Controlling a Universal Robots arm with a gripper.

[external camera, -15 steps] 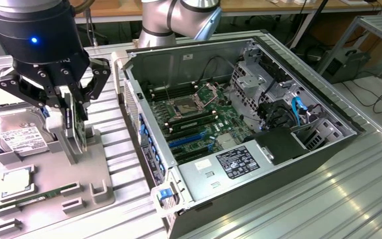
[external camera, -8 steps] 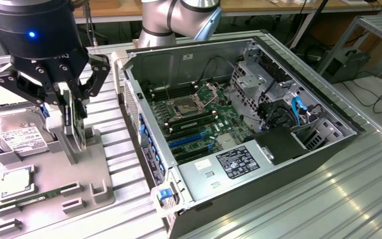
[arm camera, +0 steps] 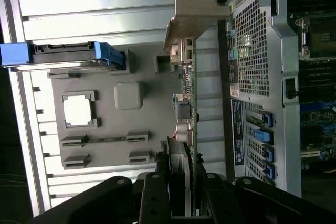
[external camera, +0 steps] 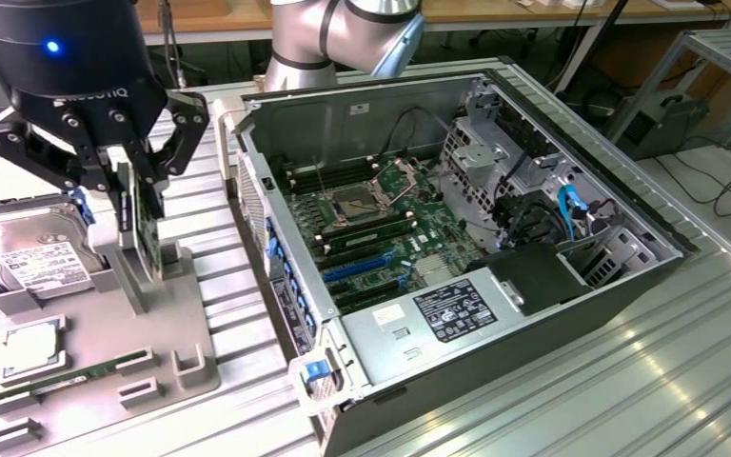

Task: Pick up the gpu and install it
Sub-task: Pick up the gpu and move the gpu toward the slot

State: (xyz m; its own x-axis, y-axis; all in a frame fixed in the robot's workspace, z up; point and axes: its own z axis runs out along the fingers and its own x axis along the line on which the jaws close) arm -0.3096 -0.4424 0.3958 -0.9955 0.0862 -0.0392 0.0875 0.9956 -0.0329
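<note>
beside the open pc case [external camera: 645,276], over the parts tray [external camera: 187,352]: gripper [external camera: 134,211] clamps gpu [external camera: 149,243] upright, prob. to suit a vertical slot.

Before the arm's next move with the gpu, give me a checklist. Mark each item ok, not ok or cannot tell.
1. Claw shut on the gpu: ok, the card is pinched from both faces.
2. gpu standing on edge, not tilted: ok.
3. gpu lifted clear of the tray: cannot tell.
4. Case open on its side: ok, the board is exposed.
5. Blue slots free: ok, no card sits in them.
6. Blue cable away from the slots: ok, it is well apart from them.
</note>
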